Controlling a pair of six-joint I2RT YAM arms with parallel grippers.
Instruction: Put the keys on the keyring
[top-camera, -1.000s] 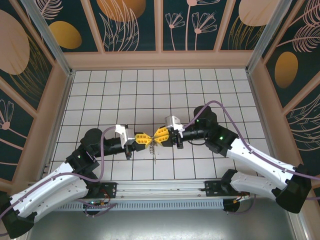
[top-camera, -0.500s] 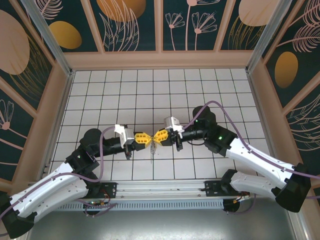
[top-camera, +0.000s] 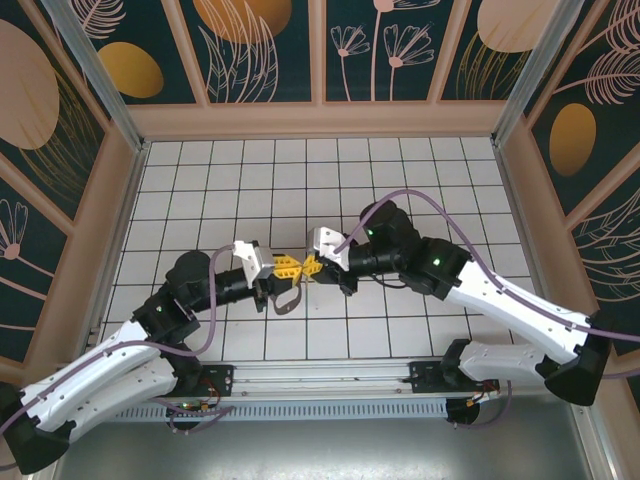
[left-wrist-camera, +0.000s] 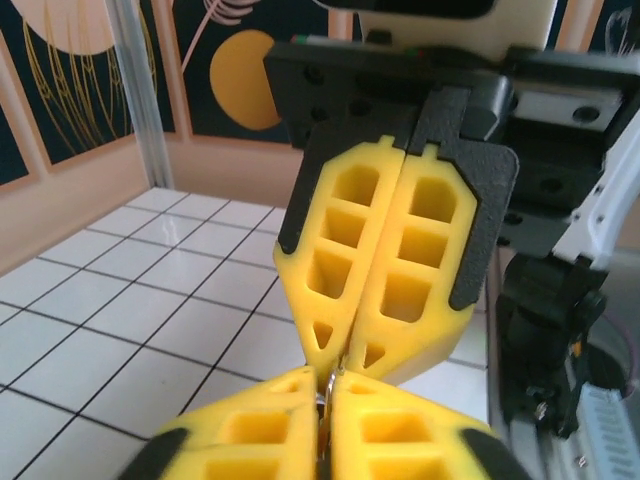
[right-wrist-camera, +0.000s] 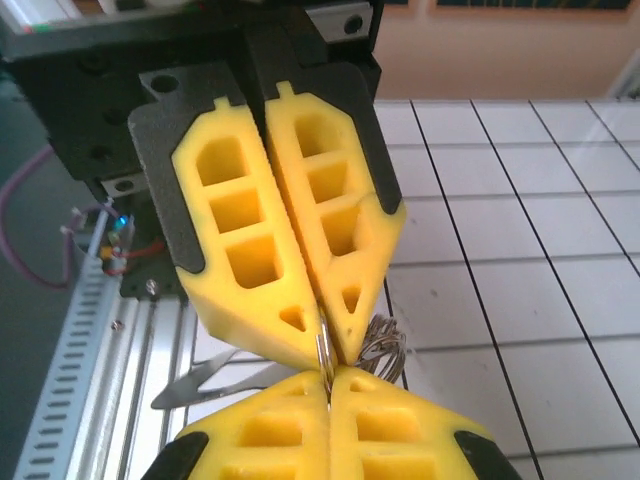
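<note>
The two yellow-fingered grippers meet tip to tip above the tiled floor. My left gripper (top-camera: 290, 268) (left-wrist-camera: 325, 388) is shut on the thin metal keyring (right-wrist-camera: 324, 352) (left-wrist-camera: 326, 392). My right gripper (top-camera: 309, 266) (right-wrist-camera: 329, 380) is shut on the same ring from the opposite side. In the right wrist view a second wire loop (right-wrist-camera: 386, 345) sticks out to the right of the fingertips, and silver keys (right-wrist-camera: 215, 373) hang off to the left. From above, the keys (top-camera: 286, 300) dangle just below the left fingers.
The white tiled floor (top-camera: 420, 180) is walled by wooden panels on three sides. An aluminium rail (top-camera: 330, 375) with the arm bases runs along the near edge. Purple cables loop over both arms.
The right gripper has closed fully on the ring. Its arm has swung left and turned at the wrist. The meeting point has shifted slightly up, and the hanging keys have swung left.
</note>
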